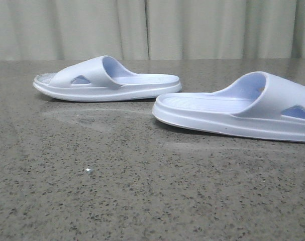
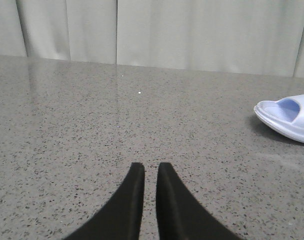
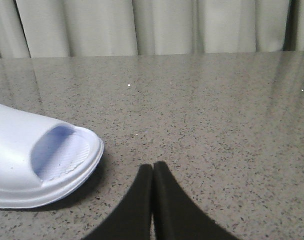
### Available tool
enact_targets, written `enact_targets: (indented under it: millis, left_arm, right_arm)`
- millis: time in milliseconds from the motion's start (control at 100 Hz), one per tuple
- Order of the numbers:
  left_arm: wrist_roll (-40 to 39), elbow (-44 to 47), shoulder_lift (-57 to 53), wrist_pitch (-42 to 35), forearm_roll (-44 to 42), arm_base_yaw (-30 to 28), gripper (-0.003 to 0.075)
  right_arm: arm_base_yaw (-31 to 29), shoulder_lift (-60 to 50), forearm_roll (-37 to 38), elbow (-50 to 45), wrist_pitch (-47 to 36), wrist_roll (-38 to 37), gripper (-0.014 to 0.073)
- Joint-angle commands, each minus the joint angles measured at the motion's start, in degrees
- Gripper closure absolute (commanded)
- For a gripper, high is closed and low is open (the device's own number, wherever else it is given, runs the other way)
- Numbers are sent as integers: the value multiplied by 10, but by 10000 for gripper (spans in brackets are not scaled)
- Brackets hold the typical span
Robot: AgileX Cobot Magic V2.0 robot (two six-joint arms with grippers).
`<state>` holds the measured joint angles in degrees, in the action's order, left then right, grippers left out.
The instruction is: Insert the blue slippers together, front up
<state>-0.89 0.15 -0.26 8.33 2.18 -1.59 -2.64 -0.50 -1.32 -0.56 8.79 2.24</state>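
Eyeing the blue slippers [image 1: 107, 80] mid-frame: light, squashy foam, so I'd grab the strap; both my jaws were closed, empty.

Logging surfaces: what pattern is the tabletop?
Grey speckled stone look on the tabletop, clearest in the front view.

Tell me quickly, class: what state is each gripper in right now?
Left gripper: closed but for a thin gap, holding nothing.
Right gripper: closed, empty, beside a blue slipper without touching it.
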Motion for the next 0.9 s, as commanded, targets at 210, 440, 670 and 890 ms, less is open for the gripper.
enact_targets:
  millis: [210,440,670,890]
  left_arm:
    - [-5,6,-4,-41,3,0,705]
    - [-5,6,-4,-41,3,0,705]
    - [-5,6,-4,-41,3,0,705]
    - [-5,6,-4,-42,3,0,705]
  right_arm:
    - [0,-13,6,-12,-45,2,683]
    - [0,-13,6,-12,-45,2,683]
    - [0,-13,6,-12,-45,2,683]
    - [0,-13,6,-12,-78,2,683]
